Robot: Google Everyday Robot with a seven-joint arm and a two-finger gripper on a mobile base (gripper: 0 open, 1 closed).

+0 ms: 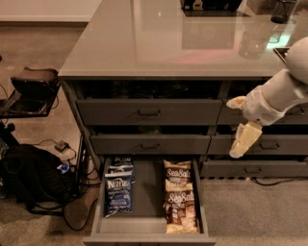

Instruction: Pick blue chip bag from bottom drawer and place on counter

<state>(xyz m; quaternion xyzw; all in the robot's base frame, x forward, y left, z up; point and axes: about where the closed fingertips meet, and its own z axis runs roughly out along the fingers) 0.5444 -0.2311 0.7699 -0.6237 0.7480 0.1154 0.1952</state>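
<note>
The bottom drawer [150, 194] is pulled open at the lower middle. A dark-blue Kettle chip bag [119, 193] lies flat on its left side, and a second blue bag [123, 162] lies just behind it. Two tan Sea Salt bags [180, 197] lie along the right side. My gripper [234, 129] hangs on a white arm from the right. It is in front of the right drawer fronts, above and to the right of the open drawer. It is open and empty. The pale-grey counter [159, 43] spans the top.
Closed grey drawer fronts with dark bar handles [149, 113] are stacked above the open drawer. A black bag [31, 178] and cables lie on the floor at left, beside a dark stand [33, 84]. A glass [283, 9] and a dark object [209, 5] stand at the counter's far edge.
</note>
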